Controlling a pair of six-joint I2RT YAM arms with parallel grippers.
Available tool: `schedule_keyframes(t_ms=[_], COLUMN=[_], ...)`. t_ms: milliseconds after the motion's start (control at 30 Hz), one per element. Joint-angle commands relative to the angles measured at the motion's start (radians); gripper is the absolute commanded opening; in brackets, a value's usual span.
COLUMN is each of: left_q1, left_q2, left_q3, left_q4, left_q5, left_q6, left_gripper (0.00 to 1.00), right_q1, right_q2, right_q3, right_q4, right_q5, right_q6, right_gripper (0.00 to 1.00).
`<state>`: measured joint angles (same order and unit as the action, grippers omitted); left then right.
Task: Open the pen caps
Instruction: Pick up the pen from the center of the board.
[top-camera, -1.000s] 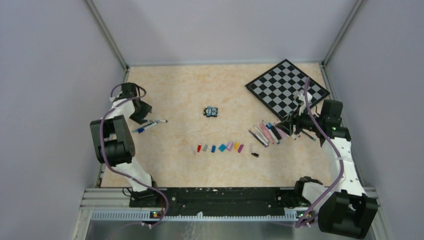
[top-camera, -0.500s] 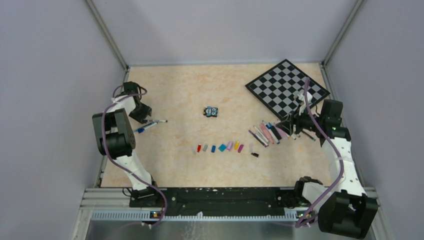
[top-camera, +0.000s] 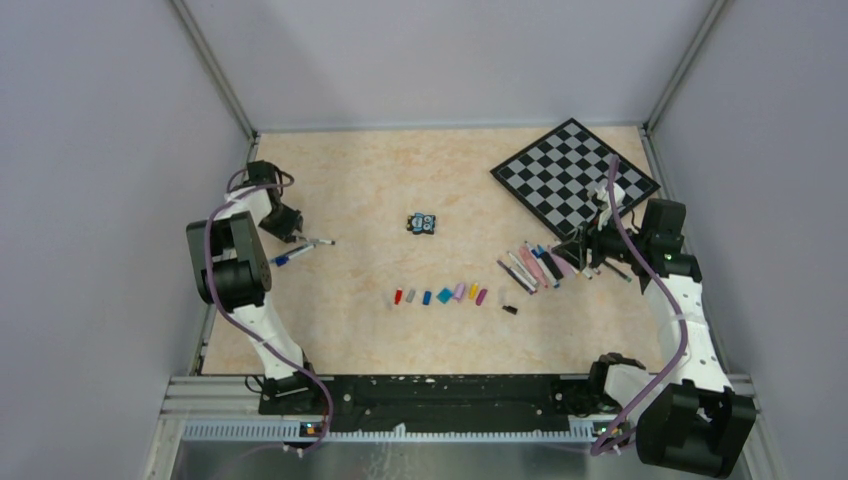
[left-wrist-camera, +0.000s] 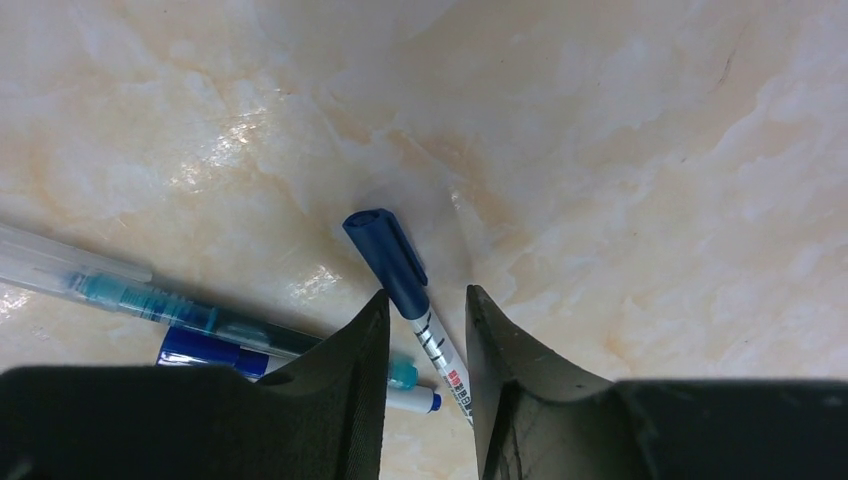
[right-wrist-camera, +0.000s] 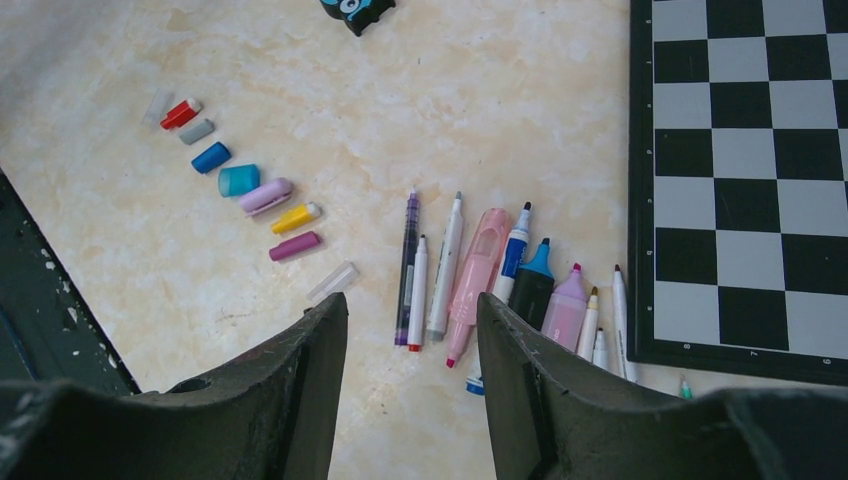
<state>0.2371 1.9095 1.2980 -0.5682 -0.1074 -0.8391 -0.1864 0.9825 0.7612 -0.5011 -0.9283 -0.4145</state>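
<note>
Left jaws sit part-open astride the blue-capped pen (left-wrist-camera: 412, 295), its cap (left-wrist-camera: 383, 243) poking out free for pulling. Right jaws half-open, empty, by the uncapped pens (right-wrist-camera: 478, 262).

A black-and-white chessboard (top-camera: 575, 176) lies at the far right corner of the marbled table (top-camera: 380, 170), turned diagonally to its edges. A small black-and-blue toy block (top-camera: 422, 223) sits near the middle, well apart from the board.

The table (left-wrist-camera: 620, 120) looks like glossy, smooth marble — the pens (right-wrist-camera: 475, 270) and pen caps (right-wrist-camera: 265, 195) shiny plastic.
</note>
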Motion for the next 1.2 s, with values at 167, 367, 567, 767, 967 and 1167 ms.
schedule_keyframes(t_ms=[167,367,567,767,967,1167], left_q1=[0.007,0.002,-0.031,-0.071,-0.113,-0.16], left_q2=[0.065,0.088,0.117,0.143,0.145,0.149], left_q3=[0.055,0.069,0.116,0.156,0.168,0.167], left_q4=[-0.007,-0.012,-0.065,-0.119,-0.166,-0.186], left_q5=[0.084,0.103,0.079,0.04,-0.002,-0.028], left_q6=[0.014,0.026,0.036,0.043,0.04,0.054], left_gripper=[0.28,0.22,0.26,0.3,0.33,0.33], right_q1=[-0.004,-0.004,-0.004,-0.004,-0.003,-0.004], right_q2=[-0.021,-0.022,-0.025,-0.025,-0.028,-0.031], right_q3=[0.028,0.03,0.03,0.03,0.032,0.032], right_q4=[0.025,0.023,0.023,0.022,0.022,0.021], right_q5=[0.006,0.008,0.012,0.014,0.015,0.016], right_q6=[0.004,0.003,0.002,0.002,0.0,0.0], right_gripper=[0.49,0.49,0.49,0.49,0.49,0.49])
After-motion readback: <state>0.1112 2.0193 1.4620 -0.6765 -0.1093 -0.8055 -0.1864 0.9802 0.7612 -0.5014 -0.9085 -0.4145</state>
